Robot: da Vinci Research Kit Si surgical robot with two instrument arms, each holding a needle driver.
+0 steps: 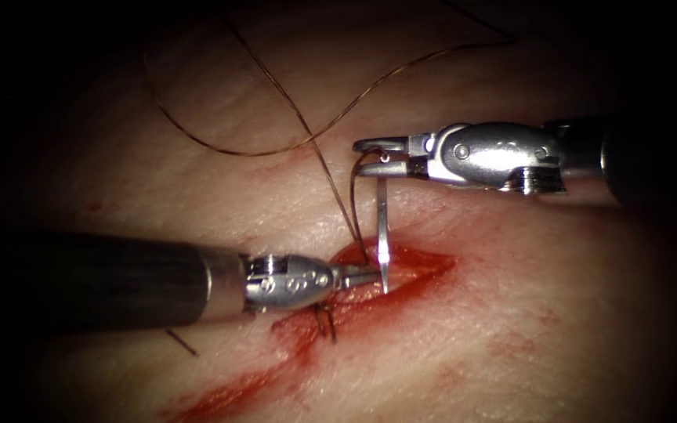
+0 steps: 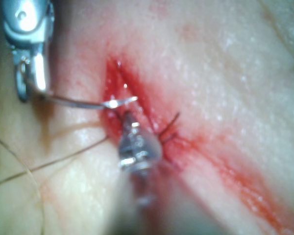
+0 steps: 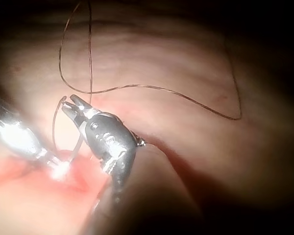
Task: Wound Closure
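Observation:
My right tool (image 1: 374, 150) comes in from the right above the cut and is open around the curved needle (image 1: 383, 235) near its rear end, where the thread (image 1: 276, 149) joins it. The needle hangs down from those jaws, and its tip reaches into the open cut (image 1: 425, 266). I cannot tell whether the tip has pierced the tissue. My left tool (image 1: 366, 272) lies low from the left, jaws shut, its tip inside the cut right beside the needle tip. In the left wrist view the needle (image 2: 78, 102) spans from the right tool (image 2: 32, 73) to the cut by my left tool (image 2: 128, 117).
A tied stitch with short dark cut ends (image 1: 325, 325) sits on the cut just below my left tool's wrist. Thread loops widely over the tissue (image 1: 221, 102) at the upper left. Red fluid (image 1: 229, 392) streaks the cut toward the lower left.

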